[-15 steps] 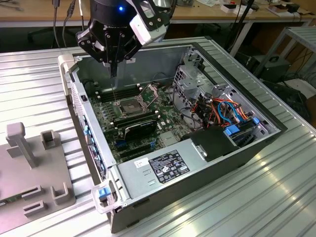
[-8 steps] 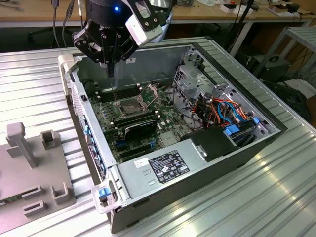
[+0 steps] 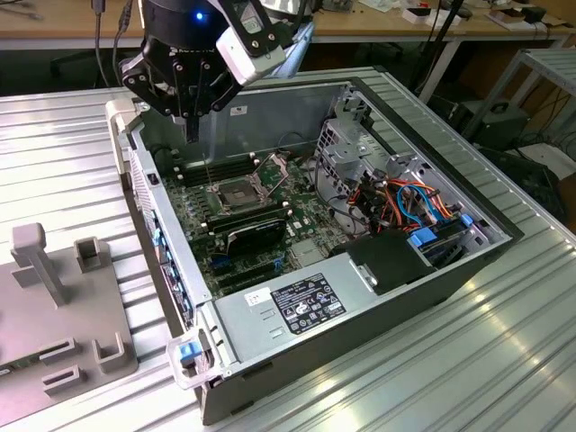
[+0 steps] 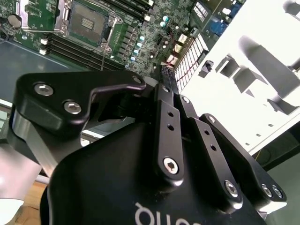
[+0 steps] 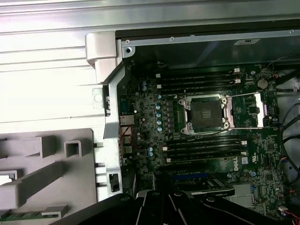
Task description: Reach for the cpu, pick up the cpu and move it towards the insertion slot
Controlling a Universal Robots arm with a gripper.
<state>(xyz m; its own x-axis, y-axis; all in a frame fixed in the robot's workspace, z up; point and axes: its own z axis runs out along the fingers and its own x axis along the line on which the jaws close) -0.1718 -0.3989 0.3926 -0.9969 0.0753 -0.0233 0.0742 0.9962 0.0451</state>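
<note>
At the exterior view's left, a grey fixture lies on the ribbed surface, just beside the open computer case. Further right, the tool hangs over the case's far left corner, its fingers pressed close together (the cpu is not pinched between them, and I cannot place it elsewhere). Right of the tool and lower lies the insertion slot, its silver frame swung open and its centre dark; the first wrist view looks straight down on it. I judge the step in hand not to be the carry toward the slot. Closing that gap would call for a level, squared approach, staying clear of the thin lever.
</note>
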